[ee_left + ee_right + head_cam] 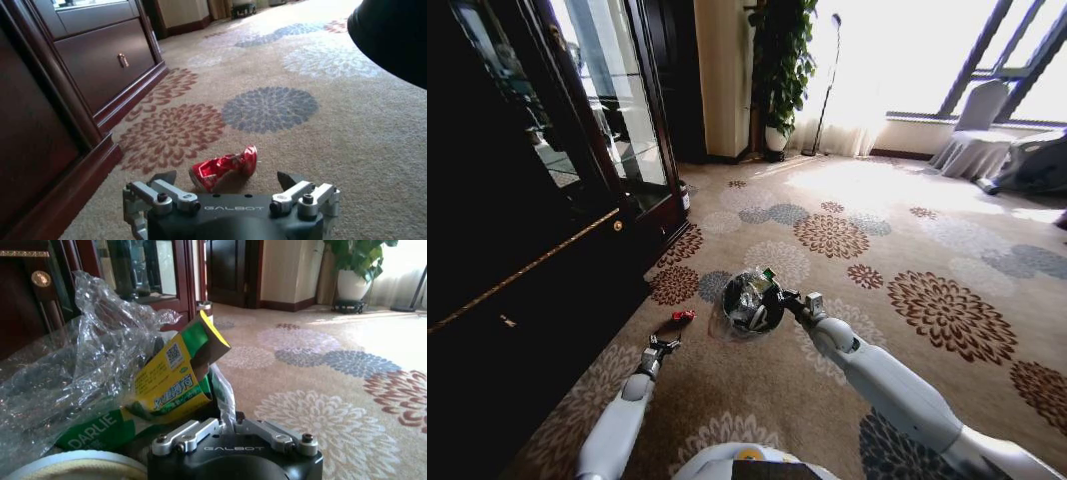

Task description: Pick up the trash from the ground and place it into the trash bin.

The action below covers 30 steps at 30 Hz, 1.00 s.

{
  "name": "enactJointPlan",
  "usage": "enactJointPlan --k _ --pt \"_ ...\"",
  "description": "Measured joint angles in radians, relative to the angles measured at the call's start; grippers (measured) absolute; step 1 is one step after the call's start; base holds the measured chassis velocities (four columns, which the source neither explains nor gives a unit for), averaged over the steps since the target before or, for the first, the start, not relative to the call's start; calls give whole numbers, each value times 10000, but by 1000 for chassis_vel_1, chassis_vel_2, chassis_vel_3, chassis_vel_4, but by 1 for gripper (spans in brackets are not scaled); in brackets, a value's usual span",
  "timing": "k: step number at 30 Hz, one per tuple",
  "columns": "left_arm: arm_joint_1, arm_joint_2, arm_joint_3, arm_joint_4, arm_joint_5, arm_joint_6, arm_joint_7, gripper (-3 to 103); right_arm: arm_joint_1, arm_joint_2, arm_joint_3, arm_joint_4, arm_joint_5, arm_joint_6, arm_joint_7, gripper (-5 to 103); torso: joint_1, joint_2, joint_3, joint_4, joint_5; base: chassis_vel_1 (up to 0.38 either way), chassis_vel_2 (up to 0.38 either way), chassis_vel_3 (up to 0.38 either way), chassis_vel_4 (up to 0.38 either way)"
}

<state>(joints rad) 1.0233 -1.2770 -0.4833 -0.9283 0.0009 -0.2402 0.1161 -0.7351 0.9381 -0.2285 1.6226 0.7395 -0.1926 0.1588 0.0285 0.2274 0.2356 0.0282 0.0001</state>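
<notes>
A tiny red piece of trash lies on the patterned carpet beside the cabinet base. My left gripper is low right behind it and open. In the left wrist view the red piece sits between the spread fingers of the left gripper, and I cannot tell whether they touch it. The trash bin, black with a clear plastic liner, stands just right of it with litter inside. My right gripper is at the bin's rim, shut on the rim and its clear plastic liner.
A tall dark wooden cabinet with glass doors runs along the left, its base close to the red piece. A potted plant and a covered chair stand far off. Open carpet lies to the right.
</notes>
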Motion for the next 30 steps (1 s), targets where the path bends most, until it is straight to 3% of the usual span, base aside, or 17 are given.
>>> enactJointPlan --k 7,13,15,18,21,23,27,30 --pt "-326 -13 299 395 454 -211 -52 100 0 0 0 0 0 0 0 1 1 0 1 2 1 -149 175 141 -158" --pt "-649 -95 816 828 221 -177 107 100 1 0 1 0 0 0 4 1 8 -1 5 0 -1 -174 185 171 -179" --pt "-589 -174 1093 751 -416 386 537 100 1 0 1 0 0 0 3 1 8 -2 5 -1 1 -76 93 43 -59" --pt "-483 -229 1213 641 -644 789 596 100 0 0 1 -1 0 0 3 1 5 -1 3 0 0 -37 -5 1 -25" --pt "-499 -344 1241 779 -741 960 367 100 -1 -1 1 0 0 0 1 1 -5 0 -2 0 -2 26 -25 -14 33" --pt "-761 -493 1132 1197 -603 918 -365 100 -2 0 0 0 1 0 -4 1 -5 0 -2 1 -1 0 0 0 0" --pt "-971 -576 921 1341 -507 1092 -905 98 -2 0 0 0 0 0 -1 1 1 0 2 2 -1 0 0 0 0" --pt "-1161 -585 836 1598 -619 1125 -921 94 -1 -1 1 0 0 0 0 1 2 0 2 1 1 0 0 0 0"
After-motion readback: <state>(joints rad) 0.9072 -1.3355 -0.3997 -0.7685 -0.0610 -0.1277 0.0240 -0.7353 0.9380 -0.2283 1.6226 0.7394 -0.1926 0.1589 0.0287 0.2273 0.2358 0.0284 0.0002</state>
